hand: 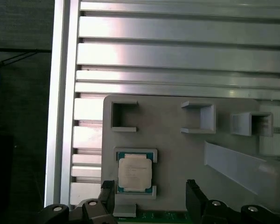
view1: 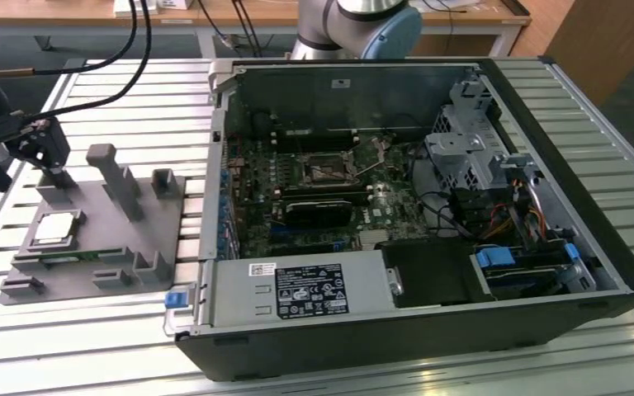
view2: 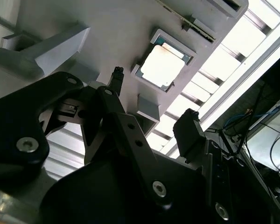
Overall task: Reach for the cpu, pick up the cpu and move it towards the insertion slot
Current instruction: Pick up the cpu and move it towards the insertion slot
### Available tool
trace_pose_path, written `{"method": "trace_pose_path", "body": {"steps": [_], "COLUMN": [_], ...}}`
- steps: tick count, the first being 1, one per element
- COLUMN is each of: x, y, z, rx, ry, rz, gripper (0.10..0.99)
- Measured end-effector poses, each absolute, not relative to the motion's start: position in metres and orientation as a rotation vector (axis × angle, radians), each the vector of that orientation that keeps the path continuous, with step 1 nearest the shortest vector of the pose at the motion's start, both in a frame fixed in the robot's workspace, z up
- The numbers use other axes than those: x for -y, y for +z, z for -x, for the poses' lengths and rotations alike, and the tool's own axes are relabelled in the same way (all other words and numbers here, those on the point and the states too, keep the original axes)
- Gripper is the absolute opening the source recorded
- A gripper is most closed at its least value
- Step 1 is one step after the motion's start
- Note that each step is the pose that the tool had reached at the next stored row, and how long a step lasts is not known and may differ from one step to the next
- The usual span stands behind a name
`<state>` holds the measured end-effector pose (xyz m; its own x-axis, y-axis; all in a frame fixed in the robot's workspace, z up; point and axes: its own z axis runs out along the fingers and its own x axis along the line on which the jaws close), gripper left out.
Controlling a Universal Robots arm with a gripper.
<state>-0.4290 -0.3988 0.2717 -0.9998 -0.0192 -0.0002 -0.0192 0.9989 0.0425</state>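
The cpu [view1: 55, 229] is a small square chip with a silvery-white top. It lies flat in a pocket of the grey holder plate [view1: 96, 216] at the exterior view's left. My gripper [view1: 46, 158] hangs above the far end of that plate, apart from the chip. In both wrist views the cpu [hand: 135, 172] [view2: 161, 65] rests in its pocket below my black fingers [hand: 192, 187]. The gripper [hand: 150, 187] [view2: 153, 99] is open, spread wider than the chip, with nothing held. The insertion slot [view1: 326, 172] is a square socket with a metal frame on the motherboard inside the open case.
The open black computer case [view1: 581, 272] lies on a slatted aluminium table [view1: 108, 330], with a power supply [view1: 300, 290], drive cage [view1: 466, 153] and cables inside. Upright grey posts [view1: 113, 177] rise from the holder plate. A green memory stick [view1: 69, 257] lies along the plate's near edge.
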Motion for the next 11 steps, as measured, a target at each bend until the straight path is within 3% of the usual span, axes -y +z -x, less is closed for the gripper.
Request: {"method": "trace_pose_path", "body": {"steps": [11], "x": [0.399], "y": [0.259], "z": [0.43], "rx": [3.141], "ry": [-0.067], "rz": [-0.03], "gripper": [0.706]}}
